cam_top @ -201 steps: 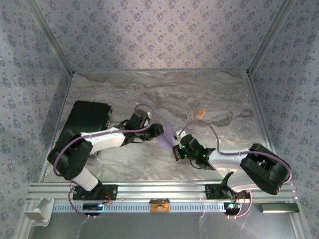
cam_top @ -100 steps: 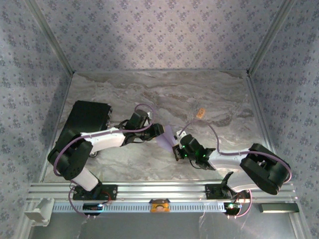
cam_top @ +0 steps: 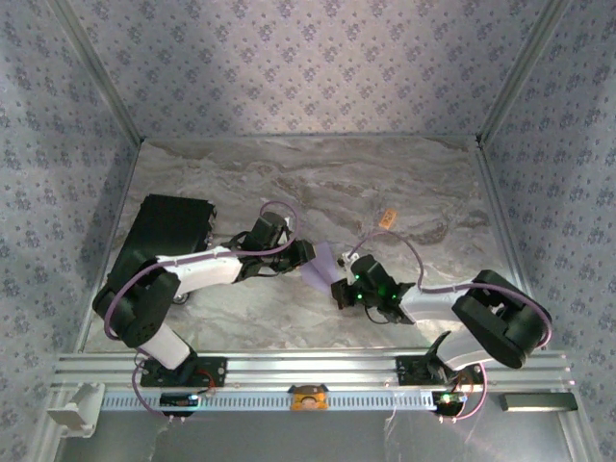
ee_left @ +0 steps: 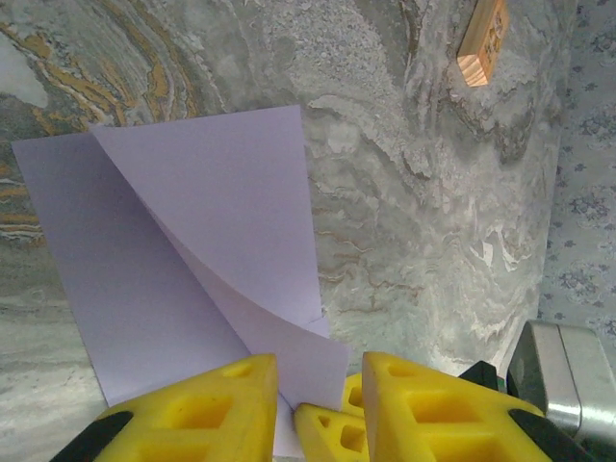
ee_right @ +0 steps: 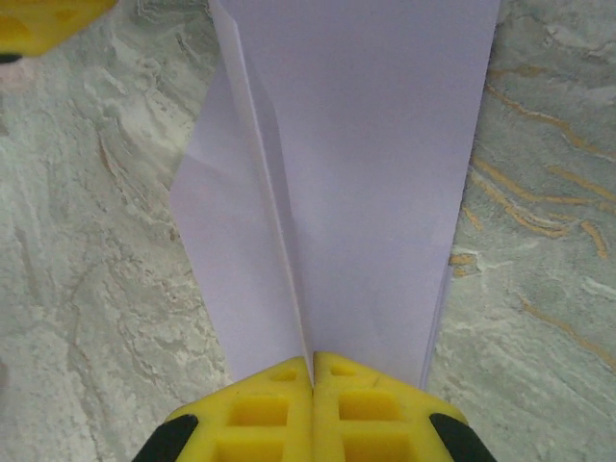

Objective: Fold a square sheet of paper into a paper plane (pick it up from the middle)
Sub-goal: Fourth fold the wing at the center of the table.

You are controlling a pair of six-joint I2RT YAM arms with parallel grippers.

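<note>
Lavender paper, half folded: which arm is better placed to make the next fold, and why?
Left, probably. The right fingers are shut on the paper at its centre crease, anchoring it. The left fingers stand apart clear of the loose flap, free to work it.

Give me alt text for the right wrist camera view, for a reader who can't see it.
The right gripper, its yellow fingers pressed shut at the bottom edge, pinches a folded lavender paper that stretches away across the marbled grey table. A crease runs up from the fingertips, with a narrower flap at left.
</note>
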